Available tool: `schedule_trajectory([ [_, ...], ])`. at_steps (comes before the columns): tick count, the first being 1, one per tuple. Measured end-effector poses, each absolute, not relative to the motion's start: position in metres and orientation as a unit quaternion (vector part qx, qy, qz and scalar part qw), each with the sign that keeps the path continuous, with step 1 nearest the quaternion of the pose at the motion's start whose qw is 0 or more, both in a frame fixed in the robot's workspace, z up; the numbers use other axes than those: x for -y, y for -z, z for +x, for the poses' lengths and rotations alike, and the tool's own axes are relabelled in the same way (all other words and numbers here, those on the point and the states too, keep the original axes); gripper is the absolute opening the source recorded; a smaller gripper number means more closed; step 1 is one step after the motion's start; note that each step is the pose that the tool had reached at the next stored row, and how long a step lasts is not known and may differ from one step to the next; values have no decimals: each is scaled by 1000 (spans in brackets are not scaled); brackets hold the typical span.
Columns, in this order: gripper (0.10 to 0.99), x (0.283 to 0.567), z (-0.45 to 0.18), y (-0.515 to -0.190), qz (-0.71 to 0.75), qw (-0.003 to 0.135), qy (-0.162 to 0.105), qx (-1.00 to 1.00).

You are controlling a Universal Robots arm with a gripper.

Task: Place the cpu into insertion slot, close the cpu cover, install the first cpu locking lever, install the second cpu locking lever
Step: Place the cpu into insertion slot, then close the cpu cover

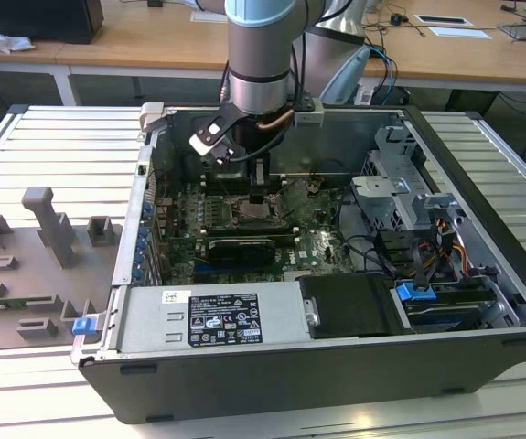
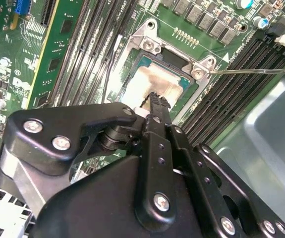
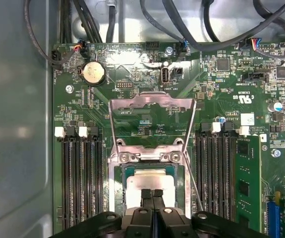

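One cpu [image 3: 137, 186] is seated in the insertion slot [image 3: 115, 188], its pale face uncovered. The cpu cover [image 3: 152, 102] is seen open, tilted back from the slot at its hinge. The jaws are closed together with nothing gripped, tips over the cpu's face.

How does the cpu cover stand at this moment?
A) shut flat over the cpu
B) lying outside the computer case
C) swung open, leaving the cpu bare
C: in the first wrist view the cpu cover is hinged back off the insertion slot, and the pale face of the cpu lies uncovered in it, with the pincer just over it.
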State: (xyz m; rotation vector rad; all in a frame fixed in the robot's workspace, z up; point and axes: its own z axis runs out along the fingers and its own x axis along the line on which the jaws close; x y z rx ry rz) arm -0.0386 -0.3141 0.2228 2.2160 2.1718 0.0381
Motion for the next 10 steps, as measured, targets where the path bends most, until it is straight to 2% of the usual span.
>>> schedule_trajectory([
  [10,106,314,-28,-227,714,16,-9,-700],
])
